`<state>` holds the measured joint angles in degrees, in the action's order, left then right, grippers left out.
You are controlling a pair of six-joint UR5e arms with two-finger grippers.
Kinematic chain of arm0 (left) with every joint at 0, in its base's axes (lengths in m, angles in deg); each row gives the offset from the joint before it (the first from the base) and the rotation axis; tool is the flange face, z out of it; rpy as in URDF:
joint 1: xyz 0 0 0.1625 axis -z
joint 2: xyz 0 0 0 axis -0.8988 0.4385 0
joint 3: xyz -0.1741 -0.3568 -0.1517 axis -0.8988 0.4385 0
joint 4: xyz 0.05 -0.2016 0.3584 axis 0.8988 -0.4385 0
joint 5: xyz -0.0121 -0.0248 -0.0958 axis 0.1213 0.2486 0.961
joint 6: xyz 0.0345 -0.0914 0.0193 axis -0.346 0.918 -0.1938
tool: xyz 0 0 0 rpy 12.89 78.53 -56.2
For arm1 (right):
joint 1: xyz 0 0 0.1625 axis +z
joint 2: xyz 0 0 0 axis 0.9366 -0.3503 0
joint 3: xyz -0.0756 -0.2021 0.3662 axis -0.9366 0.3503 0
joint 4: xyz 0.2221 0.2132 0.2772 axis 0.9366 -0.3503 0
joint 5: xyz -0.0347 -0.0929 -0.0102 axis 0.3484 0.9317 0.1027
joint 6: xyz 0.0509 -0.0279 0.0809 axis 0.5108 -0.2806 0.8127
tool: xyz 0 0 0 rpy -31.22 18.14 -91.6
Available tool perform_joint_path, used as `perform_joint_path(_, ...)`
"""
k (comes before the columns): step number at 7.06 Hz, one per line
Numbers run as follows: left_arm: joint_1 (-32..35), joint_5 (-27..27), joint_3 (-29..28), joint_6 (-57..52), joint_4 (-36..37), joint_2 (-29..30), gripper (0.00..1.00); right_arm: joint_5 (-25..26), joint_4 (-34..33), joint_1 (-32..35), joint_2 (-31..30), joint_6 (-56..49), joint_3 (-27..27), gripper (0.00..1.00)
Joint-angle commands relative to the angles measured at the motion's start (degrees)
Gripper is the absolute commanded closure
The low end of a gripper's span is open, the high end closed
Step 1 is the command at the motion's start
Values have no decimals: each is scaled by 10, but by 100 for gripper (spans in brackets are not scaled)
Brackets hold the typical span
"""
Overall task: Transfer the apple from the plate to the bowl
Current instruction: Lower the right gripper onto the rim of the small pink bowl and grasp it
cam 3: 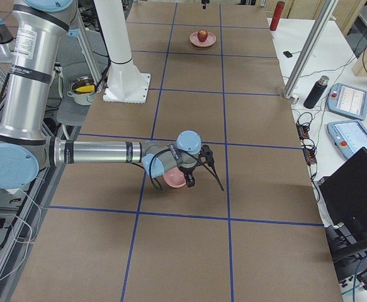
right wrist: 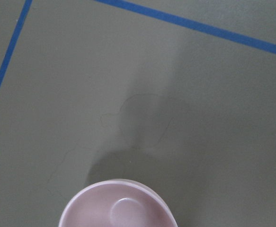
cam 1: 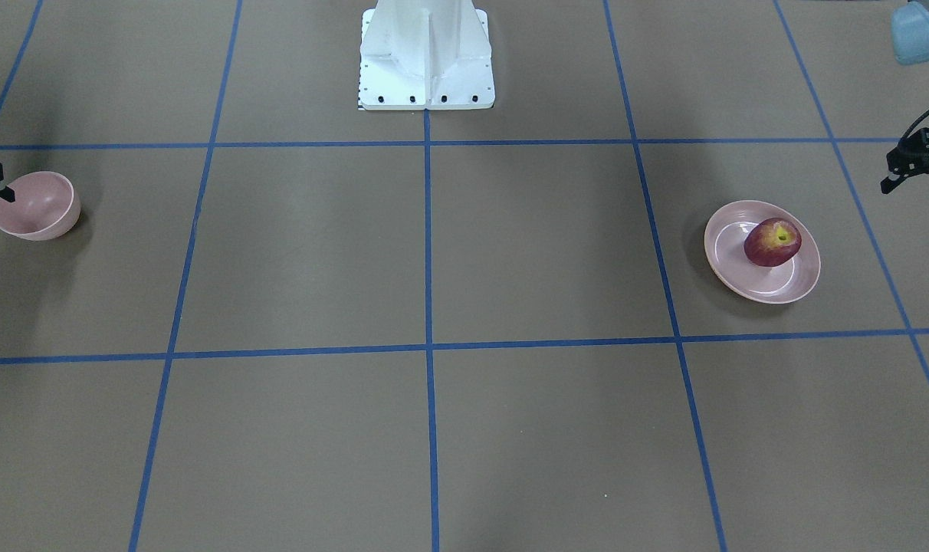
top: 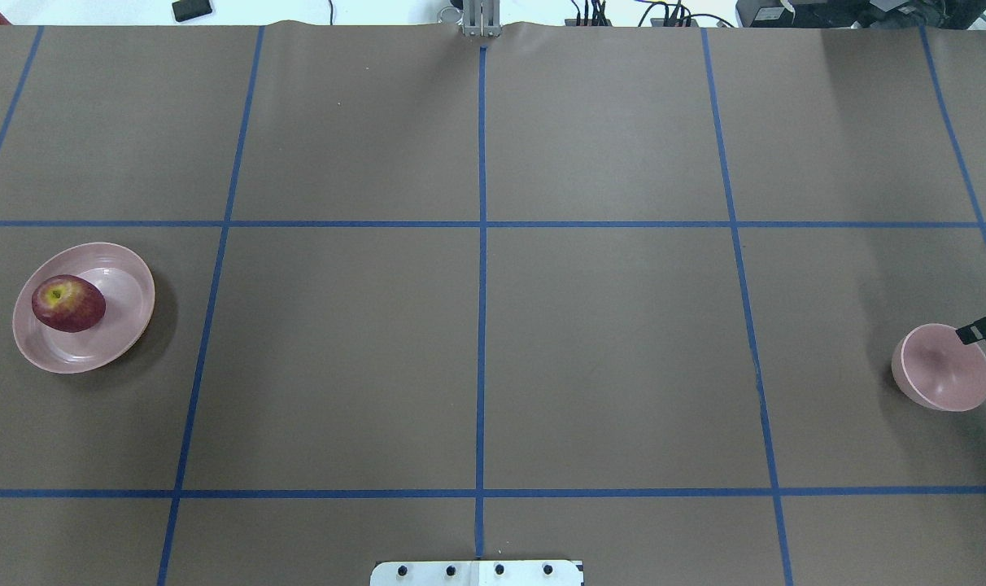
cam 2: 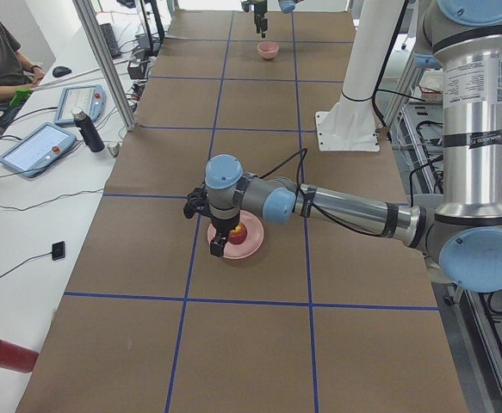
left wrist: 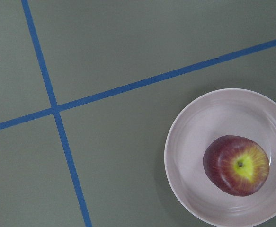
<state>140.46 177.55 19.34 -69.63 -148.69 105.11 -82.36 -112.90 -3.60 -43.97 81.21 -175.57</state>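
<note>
I am hovering my left pincer point(cam 1: 918, 193) near the plate point(cam 1: 805, 280), spread and pinching nothing. The apple point(cam 1: 773, 242) is sitting on the plate, well apart from the bowl point(top: 940, 382). My right pincer point(top: 983, 329) is hanging over the bowl's rim; it is spread

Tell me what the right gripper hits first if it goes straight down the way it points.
Most likely the bowl. The right gripper points down, and the overhead and front views both put its tip over the bowl's outer side, so rim or inner wall comes first; exact depth is unclear.
</note>
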Motion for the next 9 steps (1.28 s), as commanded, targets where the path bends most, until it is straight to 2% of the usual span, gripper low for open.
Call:
perform_joint_path(1, 0, 0, 1, 3, 0, 1, 2, 47, 4, -45, 2, 11, 16, 10)
perform_joint_path(2, 0, 0, 0, 3, 0, 3, 2, 43, 8, -46, 2, 5, 39, 11)
perform_joint_path(3, 0, 0, -1, 3, 0, 3, 2, 41, 22, -46, 3, 5, 49, 24)
perform_joint_path(4, 0, 0, 0, 5, 0, 3, 2, 25, 22, -46, 2, 11, 52, 99)
perform_joint_path(5, 0, 0, 1, 13, -1, 3, 2, -4, 22, -46, 2, 12, 57, 100)
perform_joint_path(7, 0, 0, 1, 16, -1, 3, 2, -7, 23, -45, 2, 12, 53, 100)
perform_joint_path(8, 0, 0, 1, 16, -1, 3, 2, -14, 19, -40, 3, 12, 32, 100)
perform_joint_path(9, 0, 0, 1, 16, 0, 3, 2, -28, -3, -3, 6, 13, -3, 100)
